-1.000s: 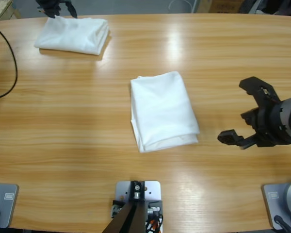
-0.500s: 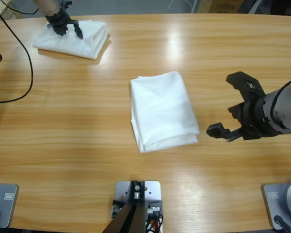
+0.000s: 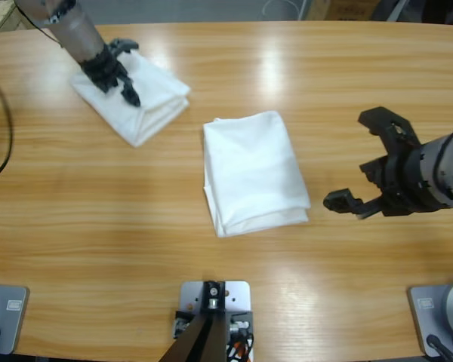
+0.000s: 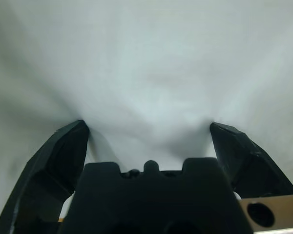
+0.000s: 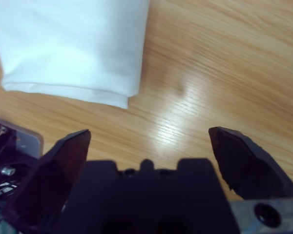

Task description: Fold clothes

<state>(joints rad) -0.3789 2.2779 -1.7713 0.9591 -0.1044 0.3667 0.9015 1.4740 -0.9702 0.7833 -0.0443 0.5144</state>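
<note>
Pressing my left claw (image 3: pixel 124 72) onto the far folded shirt (image 3: pixel 155 102) at the table's (image 3: pixel 98 211) upper left — jaws spread, tips sunk in cloth. My right claw (image 3: pixel 366 162) hangs wide apart beside the middle shirt (image 3: pixel 253 170) — touching nothing.

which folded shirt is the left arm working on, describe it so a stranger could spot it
On the long wooden table, look to the far corner where an arm comes down. The folded white T-shirt there lies skewed, with the left gripper pressing open fingers into it; the other folded shirt lies untouched mid-table.
</note>
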